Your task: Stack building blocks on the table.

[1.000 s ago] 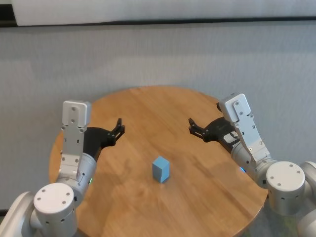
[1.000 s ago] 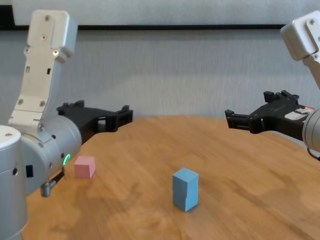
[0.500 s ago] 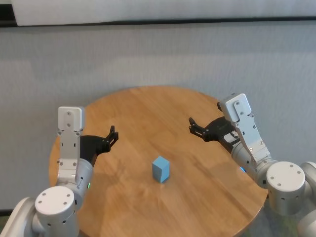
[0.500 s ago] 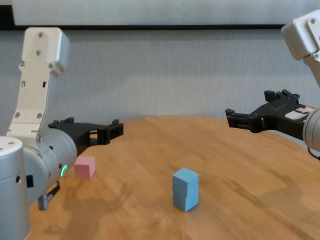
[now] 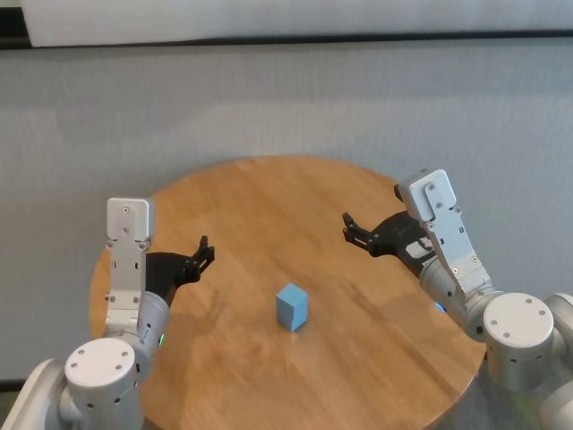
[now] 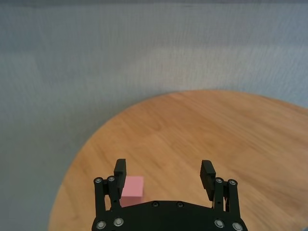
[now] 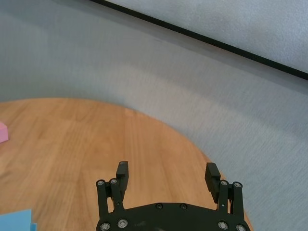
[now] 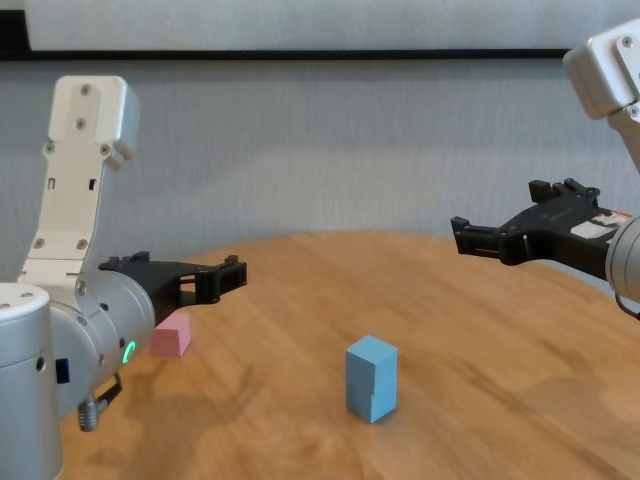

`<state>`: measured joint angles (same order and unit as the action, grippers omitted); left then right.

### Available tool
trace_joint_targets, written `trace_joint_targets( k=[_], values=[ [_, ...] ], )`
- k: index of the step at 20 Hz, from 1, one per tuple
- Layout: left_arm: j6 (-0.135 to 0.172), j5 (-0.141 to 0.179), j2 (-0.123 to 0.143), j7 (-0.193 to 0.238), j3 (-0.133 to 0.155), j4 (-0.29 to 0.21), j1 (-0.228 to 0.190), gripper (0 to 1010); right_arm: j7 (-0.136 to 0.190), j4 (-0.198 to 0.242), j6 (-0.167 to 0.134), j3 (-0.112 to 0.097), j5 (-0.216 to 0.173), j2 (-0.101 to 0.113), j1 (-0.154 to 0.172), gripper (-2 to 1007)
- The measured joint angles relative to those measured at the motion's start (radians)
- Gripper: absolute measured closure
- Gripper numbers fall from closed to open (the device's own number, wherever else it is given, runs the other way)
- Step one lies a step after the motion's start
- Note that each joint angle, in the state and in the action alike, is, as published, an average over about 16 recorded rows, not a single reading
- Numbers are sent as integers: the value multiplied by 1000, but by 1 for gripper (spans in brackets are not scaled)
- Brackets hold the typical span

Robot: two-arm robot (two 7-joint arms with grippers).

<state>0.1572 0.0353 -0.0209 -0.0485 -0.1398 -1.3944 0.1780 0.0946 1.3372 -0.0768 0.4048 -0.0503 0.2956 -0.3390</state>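
Pink cube (image 8: 171, 336) beside left gripper (image 8: 228, 274), 2 blue cubes (image 8: 371, 378) stacked

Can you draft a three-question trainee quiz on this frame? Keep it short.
1. True or false: the two blue cubes are already stacked.
2. Which gripper is nearest the pink cube? A) left B) right
3. Fill in: both grippers' jaws are ____.

Key:
1. True; one sits on the other near the table's middle.
2. A; the left gripper hovers just above it, while the right gripper hangs far off.
3. Open, holding nothing.
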Motion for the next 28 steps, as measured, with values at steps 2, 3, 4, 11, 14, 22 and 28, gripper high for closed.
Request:
trace_joint_targets(
  k=[2, 3, 4, 11, 14, 22, 28],
  values=[
    [6, 5, -6, 5, 9, 4, 2, 10, 0, 0, 0, 0, 0, 0, 0, 0],
    [9, 8, -9, 8, 13, 6, 2, 10, 0, 0, 0, 0, 0, 0, 0, 0],
    [12, 11, -13, 11, 17, 8, 4, 10, 0, 0, 0, 0, 0, 0, 0, 0],
    [26, 13, -26, 31, 30, 24, 12, 10, -1, 1, 1, 0, 0, 0, 1, 0],
    [32, 3, -25, 39, 31, 33, 15, 10, -1, 1, 1, 0, 0, 0, 1, 0],
    [27, -31, -12, 49, 38, 74, 21, 10, -1, 1, 1, 0, 0, 0, 1, 0],
    [1, -36, -6, 57, 62, 124, 33, 10, -1, 1, 1, 0, 0, 0, 1, 0]
  ],
)
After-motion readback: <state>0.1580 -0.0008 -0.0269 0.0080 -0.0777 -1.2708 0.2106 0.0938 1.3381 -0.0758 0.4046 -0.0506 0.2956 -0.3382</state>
